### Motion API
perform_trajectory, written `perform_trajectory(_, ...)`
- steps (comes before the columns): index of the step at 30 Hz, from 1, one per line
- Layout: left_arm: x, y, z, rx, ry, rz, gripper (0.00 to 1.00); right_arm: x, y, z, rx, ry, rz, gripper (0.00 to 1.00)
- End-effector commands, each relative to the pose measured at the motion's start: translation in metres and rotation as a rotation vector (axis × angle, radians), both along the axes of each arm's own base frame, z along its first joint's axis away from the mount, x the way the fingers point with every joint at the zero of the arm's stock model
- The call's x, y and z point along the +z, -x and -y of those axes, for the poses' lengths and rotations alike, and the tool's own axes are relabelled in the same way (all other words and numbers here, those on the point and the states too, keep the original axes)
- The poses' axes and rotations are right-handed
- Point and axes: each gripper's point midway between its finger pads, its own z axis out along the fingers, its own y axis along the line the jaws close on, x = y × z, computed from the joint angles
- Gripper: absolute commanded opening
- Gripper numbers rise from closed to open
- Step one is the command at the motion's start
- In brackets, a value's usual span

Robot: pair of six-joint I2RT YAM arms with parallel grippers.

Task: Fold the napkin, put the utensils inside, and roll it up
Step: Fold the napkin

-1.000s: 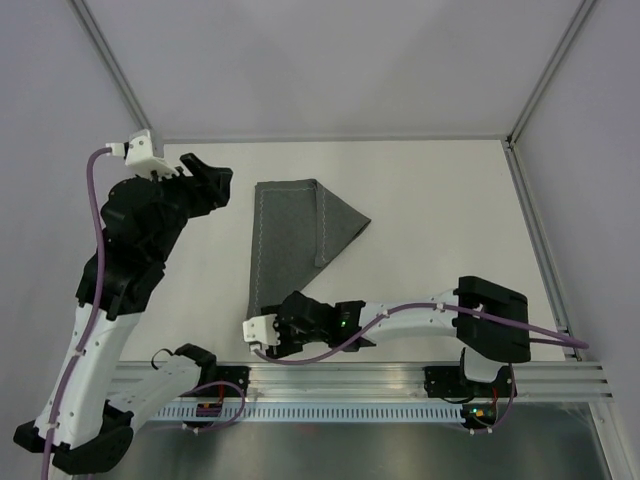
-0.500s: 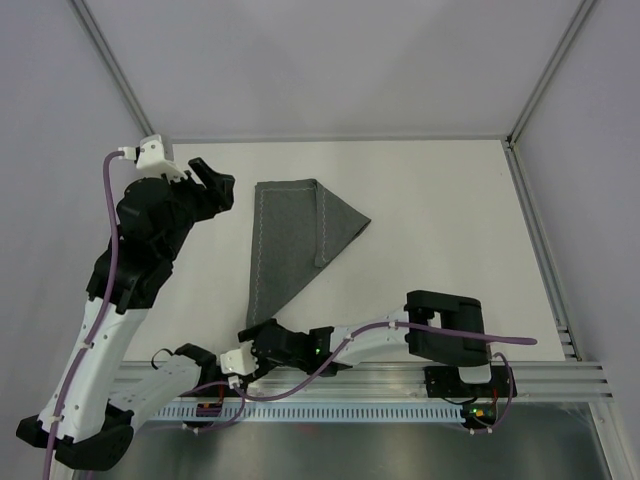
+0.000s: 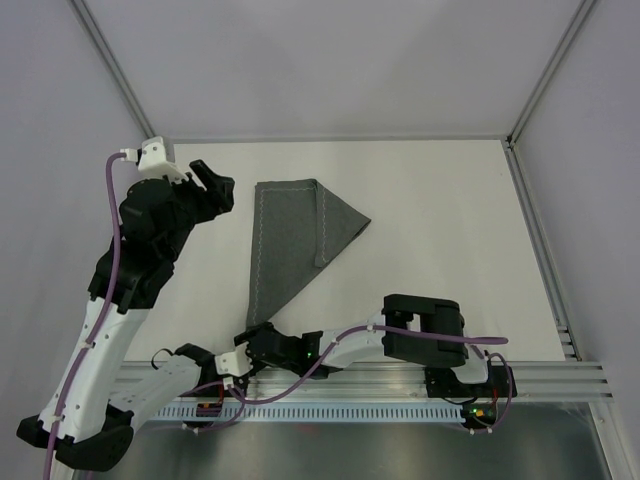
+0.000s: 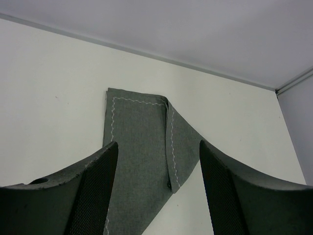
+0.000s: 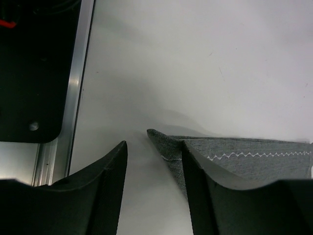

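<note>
The napkin (image 3: pixel 285 240) is a dark grey cloth lying on the white table, folded to a long shape with a flap over its right side and a narrow point toward the near edge. It also shows in the left wrist view (image 4: pixel 137 142). My left gripper (image 3: pixel 215 185) is open and empty, held above the table just left of the napkin's far end (image 4: pixel 158 144). My right gripper (image 3: pixel 252 340) is open and low at the napkin's near corner (image 5: pixel 168 144), which lies against its right finger (image 5: pixel 154 144). No utensils are in view.
The aluminium rail (image 3: pixel 360 378) runs along the near table edge, right beside my right gripper (image 5: pixel 73 98). Frame posts (image 3: pixel 520 130) stand at the far corners. The white tabletop (image 3: pixel 450 220) spreads right of the napkin.
My right arm has folded in and its gripper has moved left and nearer, down to the napkin's near corner. My left gripper shifted slightly. The napkin has not moved.
</note>
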Motion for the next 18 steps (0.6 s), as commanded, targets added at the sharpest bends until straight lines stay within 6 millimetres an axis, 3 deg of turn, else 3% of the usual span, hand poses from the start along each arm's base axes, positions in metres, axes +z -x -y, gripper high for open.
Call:
perform_trajectory(1, -0.001, 0.001, -0.007, 0.022, -0.020, 0.003, 0.73, 0.017, -0.007, -0.016, -0.021, -0.072, 0.043, 0.53)
perform_trajectory(14, -0.008, -0.004, -0.005, 0.020, -0.040, -0.011, 0.73, 0.018, -0.021, -0.020, -0.062, -0.079, 0.067, 0.10)
perform_trajectory(18, -0.007, -0.006, -0.005, 0.021, -0.044, -0.008, 0.73, 0.027, -0.027, -0.021, -0.080, -0.091, 0.055, 0.03)
